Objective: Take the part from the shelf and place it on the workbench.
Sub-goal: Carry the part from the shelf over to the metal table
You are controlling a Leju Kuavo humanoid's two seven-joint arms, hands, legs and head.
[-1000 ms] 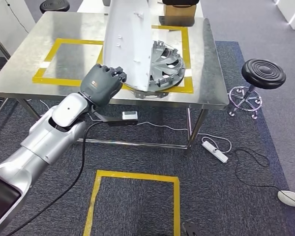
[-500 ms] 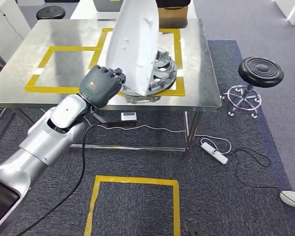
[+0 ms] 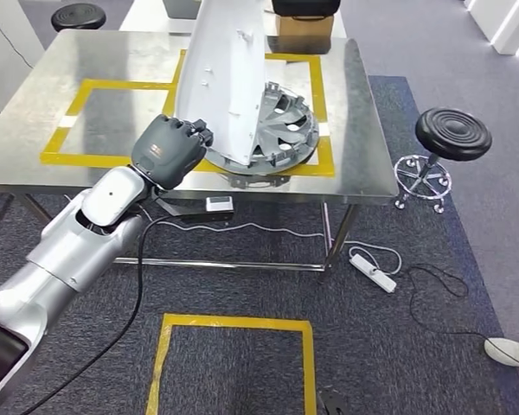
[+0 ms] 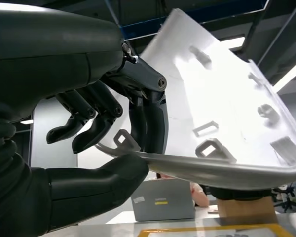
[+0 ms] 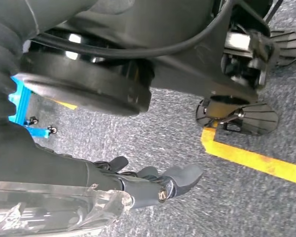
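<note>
The part (image 3: pixel 227 78) is a large curved white panel with small clips on its inner face. My left hand (image 3: pixel 169 151) grips its lower edge and holds it nearly upright over the steel workbench (image 3: pixel 113 112). The panel's bottom corner hangs just above, or touches, a silver hubcap (image 3: pixel 286 130) lying in the right taped square. In the left wrist view the thumb and fingers (image 4: pixel 146 123) clamp the rim of the panel (image 4: pixel 221 98). My right hand (image 5: pixel 168 185) hangs above the carpet with its fingers loosely extended and holds nothing.
A black stool (image 3: pixel 451 131) stands right of the bench, with a power strip (image 3: pixel 373 270) and cables on the carpet below. A cardboard box (image 3: pixel 301 24) sits at the bench's far edge. A yellow taped square (image 3: pixel 233 324) marks the floor. A laptop (image 4: pixel 163 197) stands beyond.
The whole picture has shifted a little, so the camera moved. My left hand keeps its grip, and the panel stays over the hubcap with a slightly different tilt.
</note>
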